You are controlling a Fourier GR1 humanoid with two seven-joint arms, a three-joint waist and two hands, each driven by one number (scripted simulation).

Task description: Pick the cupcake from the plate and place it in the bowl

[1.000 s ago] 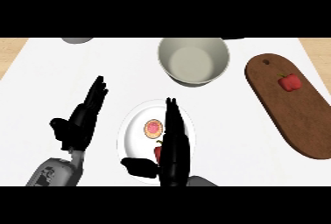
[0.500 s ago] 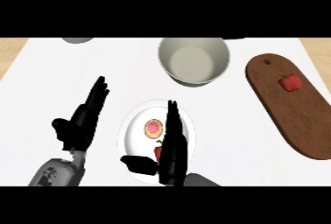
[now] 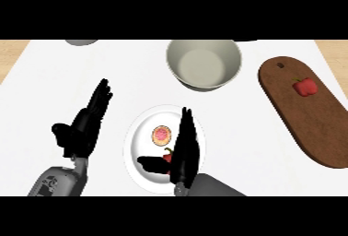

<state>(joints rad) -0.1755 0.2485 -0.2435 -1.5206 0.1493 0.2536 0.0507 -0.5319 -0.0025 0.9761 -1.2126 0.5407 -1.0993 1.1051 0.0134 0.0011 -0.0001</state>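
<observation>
One cupcake on plate, just left of right hand fingers, straight, holding nothing

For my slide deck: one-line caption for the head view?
Right robot hand open over the plate beside the cupcake; bowl beyond.

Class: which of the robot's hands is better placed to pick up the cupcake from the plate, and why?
Probably the right hand: it is over the plate, fingers straight, right beside the cupcake. The left hand is open off the plate's left side.
</observation>
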